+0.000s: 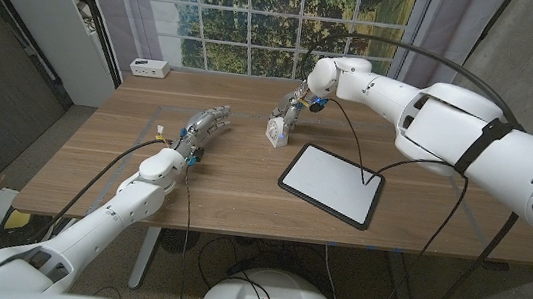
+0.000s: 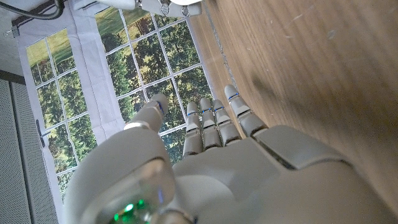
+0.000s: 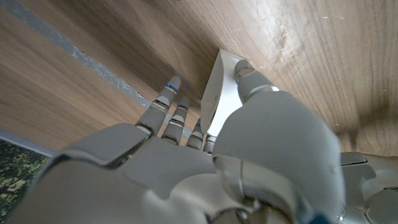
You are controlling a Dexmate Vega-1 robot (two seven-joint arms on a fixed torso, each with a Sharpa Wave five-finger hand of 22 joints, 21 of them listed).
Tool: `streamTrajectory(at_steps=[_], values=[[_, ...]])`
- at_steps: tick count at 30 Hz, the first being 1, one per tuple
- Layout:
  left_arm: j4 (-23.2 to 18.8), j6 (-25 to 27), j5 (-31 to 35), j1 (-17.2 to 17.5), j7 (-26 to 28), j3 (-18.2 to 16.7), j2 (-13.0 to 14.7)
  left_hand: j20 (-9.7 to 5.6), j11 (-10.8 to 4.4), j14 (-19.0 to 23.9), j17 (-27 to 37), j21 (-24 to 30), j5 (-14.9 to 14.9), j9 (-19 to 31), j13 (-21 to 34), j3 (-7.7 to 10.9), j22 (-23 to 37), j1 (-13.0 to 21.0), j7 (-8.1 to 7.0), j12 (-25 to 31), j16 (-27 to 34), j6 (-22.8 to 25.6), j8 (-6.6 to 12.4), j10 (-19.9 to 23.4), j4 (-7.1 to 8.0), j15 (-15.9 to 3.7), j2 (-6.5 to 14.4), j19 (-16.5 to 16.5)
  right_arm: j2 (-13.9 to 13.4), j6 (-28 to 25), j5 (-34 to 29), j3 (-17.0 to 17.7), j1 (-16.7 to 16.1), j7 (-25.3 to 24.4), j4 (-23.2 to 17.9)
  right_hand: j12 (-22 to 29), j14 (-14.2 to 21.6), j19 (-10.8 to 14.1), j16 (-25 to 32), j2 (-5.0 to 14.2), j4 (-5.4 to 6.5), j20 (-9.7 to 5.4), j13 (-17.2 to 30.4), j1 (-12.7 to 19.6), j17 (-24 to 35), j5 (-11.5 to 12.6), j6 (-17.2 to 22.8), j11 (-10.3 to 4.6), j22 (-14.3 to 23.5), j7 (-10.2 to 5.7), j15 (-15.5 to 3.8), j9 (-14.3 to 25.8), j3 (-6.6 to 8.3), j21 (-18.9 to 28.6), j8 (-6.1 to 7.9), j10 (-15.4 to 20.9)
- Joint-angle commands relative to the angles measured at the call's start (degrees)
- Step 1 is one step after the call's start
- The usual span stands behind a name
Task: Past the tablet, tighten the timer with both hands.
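My right robot hand grips the small white wedge-shaped timer, just beyond the white-screened, black-framed tablet's far corner. My left robot hand waits released, fingers straight, well apart from the tablet across bare wooden worktop.

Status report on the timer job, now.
Right hand on the timer, thumb and fingers around it. Left hand open, apart from the timer. Tablet flat nearer the robot, not in the way.
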Motion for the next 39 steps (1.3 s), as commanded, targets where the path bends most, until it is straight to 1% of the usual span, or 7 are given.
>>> streamTrajectory(at_steps=[1,7,12,23,24,35,39], values=[[0.37,-0.11,-0.28,-0.04,-0.37,-0.06,0.00,-0.09,0.17,-0.12,0.15,-0.11,0.37,0.13,0.27,0.01,0.05,0.70,0.15,-0.04,-0.08,0.14,-0.13,-0.13,-0.15,-0.06,-0.17,0.11,-1.02,-1.14,0.81,0.16,-1.16,0.36,-1.90,0.93,1.10,0.49,0.47,0.13,0.16,-0.21,0.61,0.81,0.27,-0.14,2.00,-0.11,0.23,-0.46,-0.31,0.22,-0.50,0.36,0.69,2.09],[0.49,-0.25,-0.34,-0.08,-0.64,-0.01,-0.04,-0.20,-0.97,-1.42,0.02,-0.55,0.55,0.09,0.45,0.01,0.06,1.81,-1.15,-0.75,-0.39,-2.24,-0.82,-1.98,-0.54,-0.27,0.03,-0.22,-3.55,-3.00,0.90,0.99,-2.58,0.21,-6.76,3.09,3.37,1.74,1.11,-0.28,-0.14,-0.65,2.17,2.52,0.33,0.03,7.67,-1.09,0.21,-1.02,-1.85,0.57,-1.23,0.33,2.48,7.47],[0.20,-0.19,-0.24,0.08,-0.54,0.01,0.10,-0.21,-0.90,-1.51,0.02,-0.63,0.56,0.09,0.49,-0.11,0.06,2.01,-0.87,-0.77,-0.31,-2.21,-0.70,-2.06,-0.52,-0.44,0.08,-0.19,-5.88,-4.91,0.80,1.92,-4.09,-0.63,-11.29,4.79,5.72,3.07,2.03,0.05,0.32,-1.38,3.52,3.04,0.67,0.29,11.87,-1.64,0.22,-2.32,-3.72,0.98,-1.91,0.48,4.01,11.25],[-1.65,-0.73,1.54,0.63,0.58,0.08,1.24,0.02,-1.31,-1.84,-0.13,-0.84,0.78,0.09,0.54,0.24,0.04,3.16,-1.32,-0.82,-0.37,-2.82,-0.71,-2.23,-1.01,-0.51,0.26,-0.24,-9.47,-6.69,0.73,4.17,-6.92,-3.88,-17.63,9.46,13.00,5.92,6.09,1.47,0.81,-2.94,7.23,4.22,2.33,0.43,22.40,-3.08,0.32,-3.98,-8.92,2.87,-4.08,0.73,8.82,21.46],[-1.98,-0.80,2.13,0.67,0.93,0.19,1.47,0.03,-1.36,-1.85,-0.15,-0.88,0.82,0.08,0.54,0.33,0.03,3.40,-1.39,-0.83,-0.37,-2.78,-0.66,-2.24,-1.14,-0.50,0.25,-0.26,-9.64,-6.81,0.69,4.30,-7.04,-4.03,-17.95,10.21,13.52,6.17,6.57,1.61,0.77,-3.05,7.92,4.46,2.62,0.40,23.85,-2.99,0.33,-5.08,-9.35,3.26,-4.48,0.70,9.55,22.81],[-6.48,-0.65,8.81,1.25,4.63,1.28,4.30,0.27,-1.48,-1.93,-0.27,-1.32,1.04,0.05,0.47,1.28,-0.04,6.27,-0.99,-0.81,-0.33,-2.82,-0.34,-2.01,-2.30,-0.82,0.00,-0.49,-11.09,-9.24,0.45,5.54,-7.54,-3.91,-21.24,12.41,16.68,7.71,8.82,2.52,1.27,-3.60,9.87,4.25,3.83,0.27,27.75,-2.64,0.34,-4.03,-10.55,4.37,-5.71,0.96,11.62,26.46],[-8.09,0.11,11.65,1.28,6.34,1.66,5.36,0.59,-1.72,-2.04,-0.31,-1.79,0.86,0.03,0.38,1.96,-0.11,9.62,-1.46,-0.79,-0.31,-2.14,0.18,-1.85,-2.94,-1.14,-0.77,-0.74,-10.33,-9.33,2.55,7.06,-6.93,-2.81,-19.20,13.12,17.32,7.82,9.33,2.64,1.16,-3.64,10.54,4.42,4.13,0.24,28.12,-1.69,0.34,-3.40,-10.45,4.78,-6.05,0.89,11.93,27.57]])
